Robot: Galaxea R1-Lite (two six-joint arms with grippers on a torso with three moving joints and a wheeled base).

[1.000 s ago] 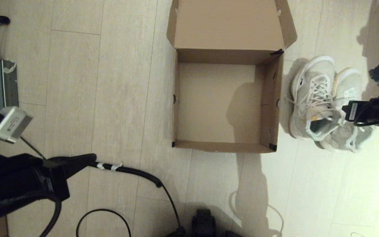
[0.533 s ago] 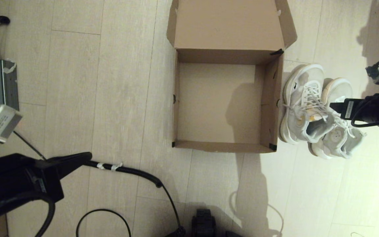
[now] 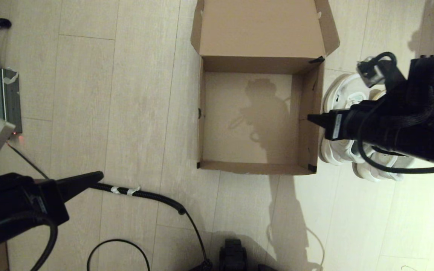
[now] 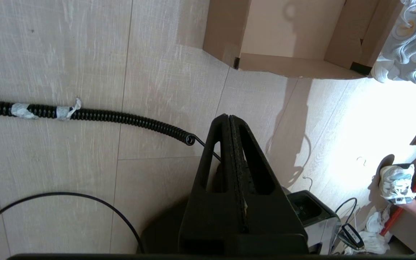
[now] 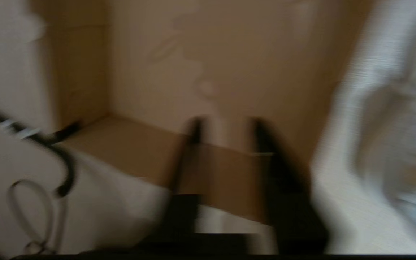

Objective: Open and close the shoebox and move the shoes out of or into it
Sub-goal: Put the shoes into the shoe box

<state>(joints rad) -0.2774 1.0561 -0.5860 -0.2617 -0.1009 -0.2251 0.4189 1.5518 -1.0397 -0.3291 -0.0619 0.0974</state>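
Two shoes (image 3: 343, 150) sat right of the open shoebox (image 3: 256, 167); our right gripper (image 3: 311, 118), fingers parted and empty, was moving left from the shoes toward the box; left gripper (image 4: 229, 122) rested closed, lower left.

The shoebox (image 3: 256, 116) is plain matt brown cardboard with black tape at its near corners; the shoes (image 3: 343, 150) to its right show white mesh uppers and thick, smooth white soles; the floor (image 3: 126, 94) looks like pale wood-grain planks with a dull sheen; the left gripper (image 4: 229, 122) is matt black plastic with ribbed inner pads.
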